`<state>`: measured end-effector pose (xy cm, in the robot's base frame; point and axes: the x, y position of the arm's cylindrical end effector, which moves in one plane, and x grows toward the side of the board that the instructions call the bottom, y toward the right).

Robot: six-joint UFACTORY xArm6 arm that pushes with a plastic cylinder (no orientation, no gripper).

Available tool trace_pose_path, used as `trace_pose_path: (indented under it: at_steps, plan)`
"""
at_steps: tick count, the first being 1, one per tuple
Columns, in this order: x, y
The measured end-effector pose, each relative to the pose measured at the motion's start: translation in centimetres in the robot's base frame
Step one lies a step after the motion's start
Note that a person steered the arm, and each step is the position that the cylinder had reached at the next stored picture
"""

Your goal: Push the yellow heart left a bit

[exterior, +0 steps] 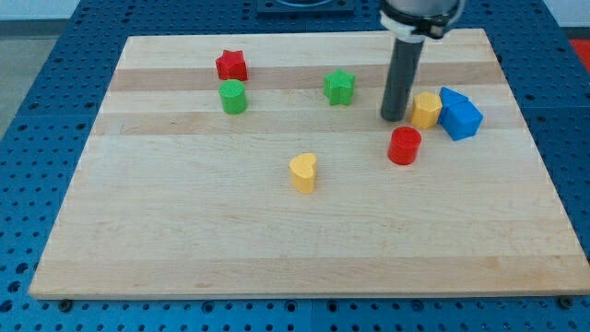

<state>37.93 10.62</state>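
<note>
The yellow heart (303,171) lies near the middle of the wooden board (184,240). My tip (395,117) rests on the board up and to the right of the heart, well apart from it. The tip stands just left of a yellow hexagon-like block (426,110) and above a red cylinder (404,146). The rod rises straight up to the view's top.
Two blue blocks (459,114) sit right of the yellow hexagon. A green star (340,88) lies left of the tip. A red star (231,65) and a green cylinder (233,97) lie at the upper left. A blue perforated table surrounds the board.
</note>
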Motion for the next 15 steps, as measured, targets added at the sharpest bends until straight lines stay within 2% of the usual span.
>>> trace_pose_path:
  at_steps: [1, 2, 5, 10, 15]
  plan:
    - [0.1, -3.2]
    - [0.9, -3.8]
    - [1.7, 1.3]
    - [10.1, 2.1]
    - [11.8, -10.3]
